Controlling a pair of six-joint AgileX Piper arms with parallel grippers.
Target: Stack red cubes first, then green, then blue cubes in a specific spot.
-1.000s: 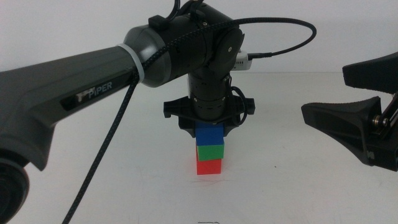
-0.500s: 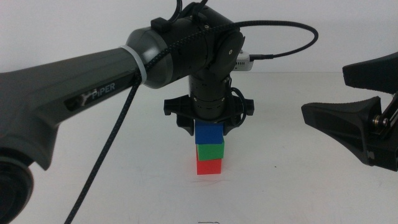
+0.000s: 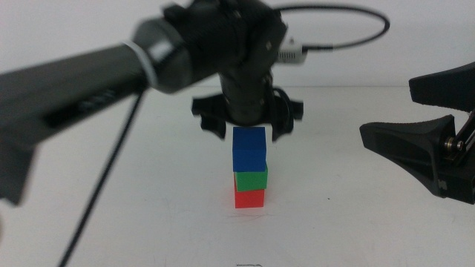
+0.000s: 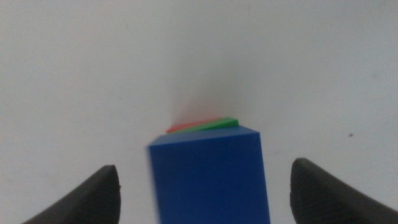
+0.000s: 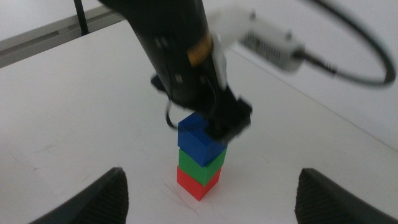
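Note:
The red cube point(image 3: 249, 199) rests on the white table with the green cube point(image 3: 251, 179) on it and the blue cube point(image 3: 249, 149) on top. My left gripper point(image 3: 249, 132) hovers at the blue cube's top edge. It is open, with its jaws wide on either side and not touching the cube. In the left wrist view the blue cube point(image 4: 208, 180) fills the gap between the jaws, with slivers of green point(image 4: 219, 124) and red point(image 4: 186, 127) behind it. My right gripper point(image 3: 390, 111) waits open at the right edge.
The left arm's black cable point(image 3: 338, 18) loops above the stack. White tabletop point(image 3: 148, 215) surrounds the stack on all sides. The table's far edge point(image 5: 56, 28) shows in the right wrist view.
The left gripper has lifted upward off the blue cube, which now shows in full and stays on the green cube. The right arm has not moved.

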